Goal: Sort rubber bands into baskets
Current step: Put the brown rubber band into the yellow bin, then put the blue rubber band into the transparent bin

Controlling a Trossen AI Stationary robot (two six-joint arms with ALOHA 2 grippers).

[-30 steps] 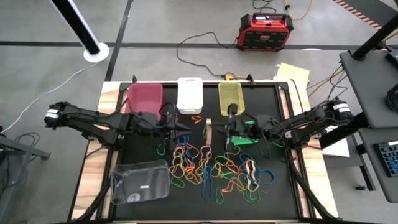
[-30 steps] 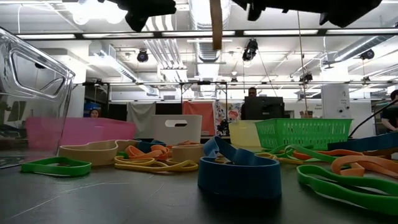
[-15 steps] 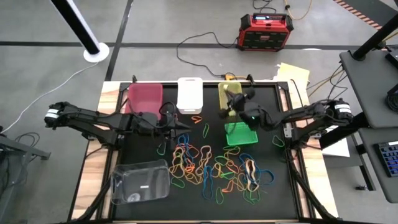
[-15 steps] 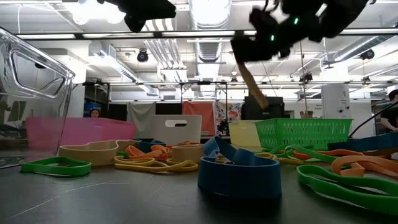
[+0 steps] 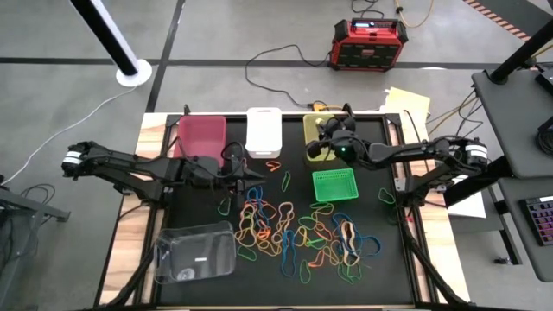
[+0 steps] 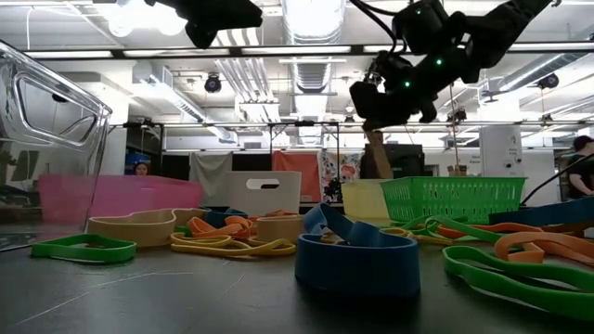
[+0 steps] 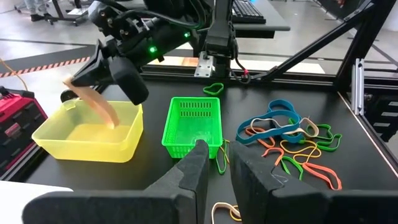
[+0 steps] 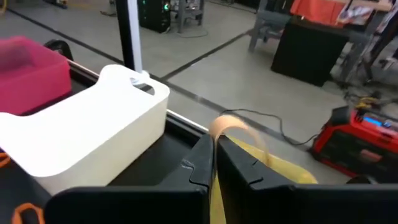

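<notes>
My right gripper (image 5: pixel 318 149) is over the translucent yellow basket (image 5: pixel 321 126) at the table's far edge, shut on a tan rubber band (image 7: pixel 101 106) that hangs down into the basket's opening. My left gripper (image 5: pixel 262 179) hovers left of the middle, its fingers a narrow gap apart and empty. Many rubber bands (image 5: pixel 294 233) in orange, yellow, green and blue lie heaped on the black mat. The pink basket (image 5: pixel 201 134), the white basket (image 5: pixel 263 131), the green mesh basket (image 5: pixel 334 185) and the clear basket (image 5: pixel 196 252) stand on the mat. My right gripper pinches the tan band's upper part (image 8: pixel 219 129) between its two fingers. The fingers slant down from the table's right side. The band is lifted clear of the mat and hangs slack below the fingers, its lower end (image 7: pixel 111 119) inside the yellow basket.
A red-black box (image 5: pixel 370 43) and cables lie on the floor beyond the table. Papers (image 5: pixel 406 104) lie at the far right corner. A single green band (image 5: pixel 384 197) lies on the mat right of the green basket.
My right gripper has carried the tan band from over the mat beside the green mesh basket toward the table's far edge, to above the yellow basket, turning as it went. The band now hangs into that basket.
</notes>
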